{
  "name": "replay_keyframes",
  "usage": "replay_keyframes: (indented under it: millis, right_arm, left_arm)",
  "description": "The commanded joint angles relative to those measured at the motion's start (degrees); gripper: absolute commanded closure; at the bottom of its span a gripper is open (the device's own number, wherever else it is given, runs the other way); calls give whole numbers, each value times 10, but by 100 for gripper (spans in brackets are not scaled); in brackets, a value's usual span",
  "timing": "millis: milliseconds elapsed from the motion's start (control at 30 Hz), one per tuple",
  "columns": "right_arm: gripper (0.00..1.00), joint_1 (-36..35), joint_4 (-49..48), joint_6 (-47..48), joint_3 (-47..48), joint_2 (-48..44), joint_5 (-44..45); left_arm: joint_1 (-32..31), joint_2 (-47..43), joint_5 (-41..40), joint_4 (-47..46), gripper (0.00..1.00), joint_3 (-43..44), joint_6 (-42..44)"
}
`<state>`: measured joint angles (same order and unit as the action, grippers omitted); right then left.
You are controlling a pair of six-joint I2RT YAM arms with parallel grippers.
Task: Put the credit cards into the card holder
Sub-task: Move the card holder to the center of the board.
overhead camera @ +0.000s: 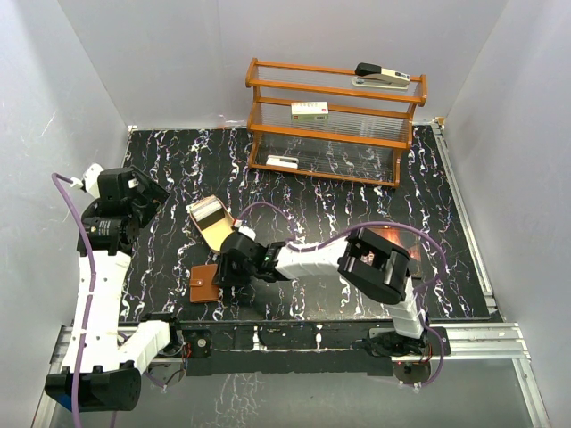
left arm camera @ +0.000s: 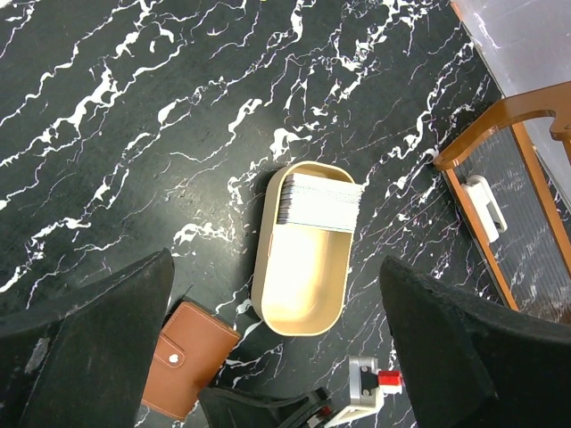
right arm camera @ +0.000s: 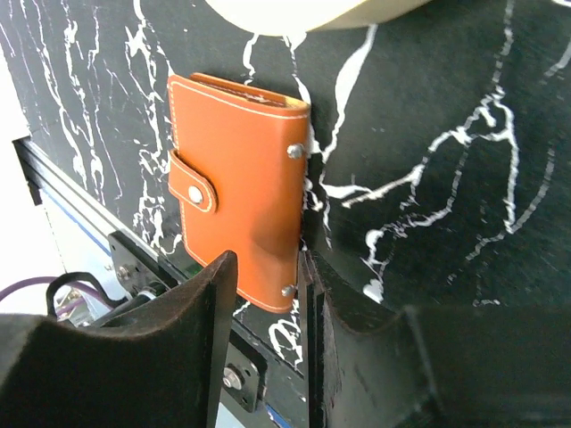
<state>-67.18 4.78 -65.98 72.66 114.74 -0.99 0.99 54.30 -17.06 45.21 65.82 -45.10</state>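
Reach favours my right end effector (right arm camera: 268,276), straddling the right edge of the brown leather card holder (right arm camera: 241,178) near-left on the worktop (overhead camera: 357,205); whether it grasps, I cannot tell; the left end effector (left arm camera: 277,263) hangs released.

A tan tray (left arm camera: 303,285) lies between the left gripper's (left arm camera: 277,261) spread fingers (left arm camera: 89,348), a brown wallet (left arm camera: 189,358) beside the left one.

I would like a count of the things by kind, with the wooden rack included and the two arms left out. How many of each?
brown wallet: 1
tan tray: 1
stack of cards in the tray: 1, single cards not countable
wooden rack: 1
stapler: 1
white labelled box: 1
small white item, lowest shelf: 1
reddish-brown flat item, under the right arm: 1
Total: 8
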Motion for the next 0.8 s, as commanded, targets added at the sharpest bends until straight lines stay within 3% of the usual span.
replay_keyframes:
  millis: [0, 467, 700, 767]
  right_arm:
    - [69, -9, -2, 6, 50, 20, 14]
    - [72, -20, 114, 31, 132, 83, 56]
    - [99, -20, 116, 63, 129, 66, 79]
    - [100, -20, 107, 71, 118, 55, 78]
  left_arm:
    - [-1, -9, 8, -12, 2, 1, 29]
    - [-1, -15, 37, -28, 4, -9, 49]
    - [-2, -18, 104, -49, 5, -20, 88]
    - [-1, -19, 138, -55, 6, -22, 101]
